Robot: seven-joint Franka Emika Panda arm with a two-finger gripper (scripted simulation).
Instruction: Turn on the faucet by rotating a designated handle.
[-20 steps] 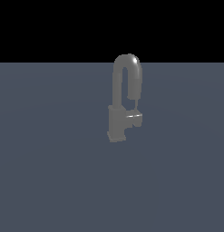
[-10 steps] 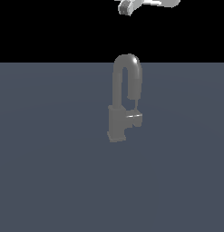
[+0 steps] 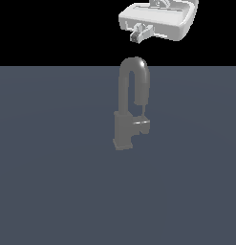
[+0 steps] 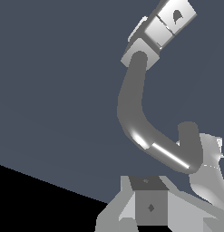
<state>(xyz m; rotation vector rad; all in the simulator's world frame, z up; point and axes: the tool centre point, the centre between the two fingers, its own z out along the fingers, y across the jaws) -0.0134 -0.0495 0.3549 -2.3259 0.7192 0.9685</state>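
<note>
The grey faucet (image 3: 123, 129) stands in the middle of the exterior view, with a blocky base and a tall arched spout (image 3: 134, 69). The handle (image 3: 142, 125) is a short stub with a lighter tip, sticking out of the base toward the exterior view's right, under the spout's downturned end. My gripper (image 3: 140, 34) hangs high above the spout and touches nothing. Its fingers look closed and hold nothing. The wrist view looks down along the spout (image 4: 131, 104) to the base (image 4: 152, 38), with both closed fingers at the edge of the picture.
The faucet stands on a flat dark grey-blue floor (image 3: 52, 182). Above the floor's far edge the background is black. Nothing else shows.
My white hand has come down into the exterior view from the top edge: absent a second ago, now larger and lower above the spout. The faucet and handle have not moved.
</note>
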